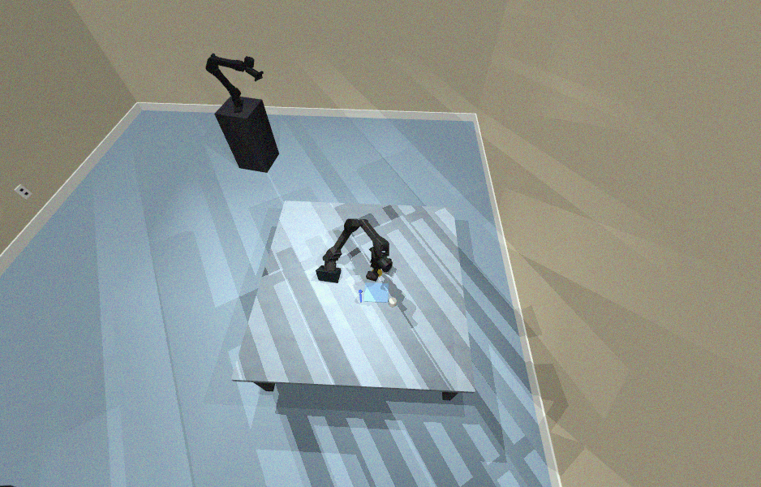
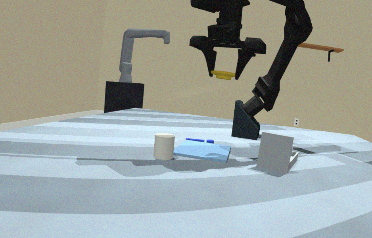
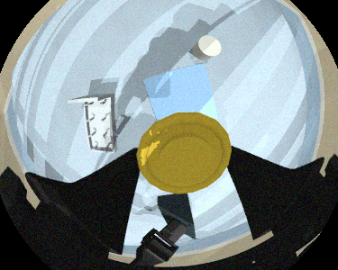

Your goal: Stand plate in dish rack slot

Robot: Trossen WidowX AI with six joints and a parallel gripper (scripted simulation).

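Note:
The yellow plate (image 1: 380, 272) (image 2: 223, 75) (image 3: 184, 153) is held level in the air, face up, well above the table. My gripper (image 2: 223, 76) (image 3: 184, 152) is shut on it, with one black finger at each side of the rim. The pale dish rack (image 2: 274, 154) (image 3: 99, 126) stands on the table, lower than the plate, at the right in the exterior view and at the left in the wrist view. It has rows of short pegs and an upright panel at one end. In the exterior view the panel hides most of its slots. I cannot make the rack out in the top view.
A light blue board (image 1: 375, 294) (image 2: 200, 150) (image 3: 179, 94) lies on the table. A cream cylinder (image 1: 392, 301) (image 2: 163, 146) (image 3: 210, 47) stands beside it. A blue bar (image 1: 360, 297) (image 2: 194, 139) and a small blue disc (image 2: 209, 141) lie behind the board. A second arm stands far off on a dark pedestal.

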